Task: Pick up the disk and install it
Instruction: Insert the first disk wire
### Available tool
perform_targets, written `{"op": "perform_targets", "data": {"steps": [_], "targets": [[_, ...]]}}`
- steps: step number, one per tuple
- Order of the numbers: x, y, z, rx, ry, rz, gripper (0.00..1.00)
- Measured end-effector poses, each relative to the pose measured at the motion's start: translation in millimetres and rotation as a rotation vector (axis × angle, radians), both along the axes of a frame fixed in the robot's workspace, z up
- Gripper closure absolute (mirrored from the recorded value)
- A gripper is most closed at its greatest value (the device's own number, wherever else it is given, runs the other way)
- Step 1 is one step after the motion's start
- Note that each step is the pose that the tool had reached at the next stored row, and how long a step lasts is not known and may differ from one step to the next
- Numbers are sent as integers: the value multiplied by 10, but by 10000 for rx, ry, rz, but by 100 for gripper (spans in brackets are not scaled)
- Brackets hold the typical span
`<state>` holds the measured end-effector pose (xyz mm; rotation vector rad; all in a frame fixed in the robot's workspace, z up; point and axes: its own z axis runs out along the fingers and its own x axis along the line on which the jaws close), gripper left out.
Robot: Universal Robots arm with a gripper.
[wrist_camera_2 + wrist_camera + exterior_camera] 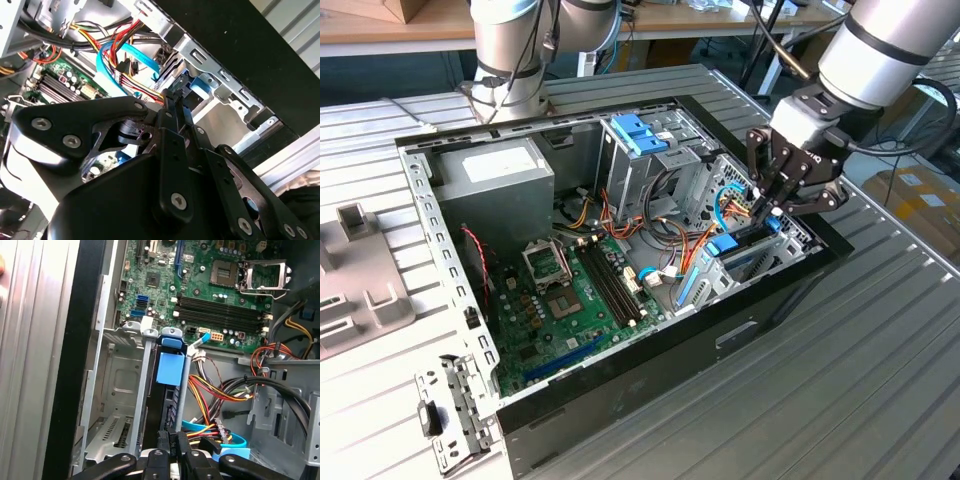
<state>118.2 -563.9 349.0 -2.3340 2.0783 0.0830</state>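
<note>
Black multi-link gripper [772, 206], fingers [172, 442] closed on the upper edge of the disk [170, 390], a dark slab with blue trim standing edge-on in the grey metal drive bay [117, 390] at the open computer case's [430, 200] 3 o'clock side in the exterior view. Green motherboard [570, 300] near centre; grey power-supply box [500, 180] toward 10 o'clock.

The computer case [620, 400] has dull grey metal walls and a glossy black outer shell. The gripper [767, 205] is matt black metal. The table [880, 380] is ribbed, pale metal.
</note>
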Motion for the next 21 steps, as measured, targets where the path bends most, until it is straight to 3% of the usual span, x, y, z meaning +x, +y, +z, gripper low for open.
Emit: {"op": "perform_targets", "data": {"steps": [4,9,12,17,21], "targets": [[0,0,-4,0,0,-411,82],[-1,0,-6,1,0,-1224,82],[-21,-10,-8,26,1,-1284,82],[-23,-79,-29,56,3,-1320,82],[-24,-78,-31,82,5,-1321,82]]}}
